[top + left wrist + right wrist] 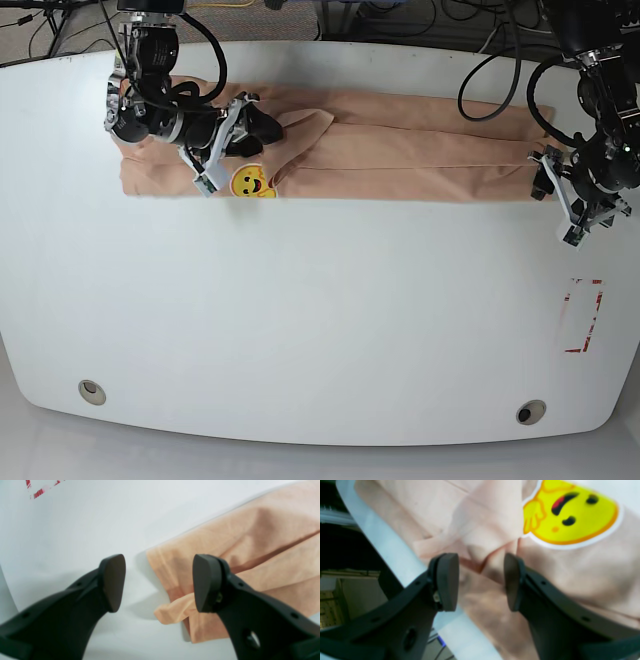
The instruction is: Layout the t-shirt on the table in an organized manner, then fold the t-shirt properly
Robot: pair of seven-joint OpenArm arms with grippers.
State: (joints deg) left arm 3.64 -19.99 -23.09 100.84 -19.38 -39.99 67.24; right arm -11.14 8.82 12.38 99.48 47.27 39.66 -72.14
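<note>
Peach cloth, the t-shirt, lies folded into a long band across the far side of the table. No container shows, and no readable writing; the only print is a yellow smiley face just beyond the right gripper. That pincer's pads stand apart over a raised fold, though whether they press it is hard to make out. The left gripper is released, spread wide, with the band's end and a loose curl of hem beneath and between its pads. A red dashed mark is cut off at the frame edge.
</note>
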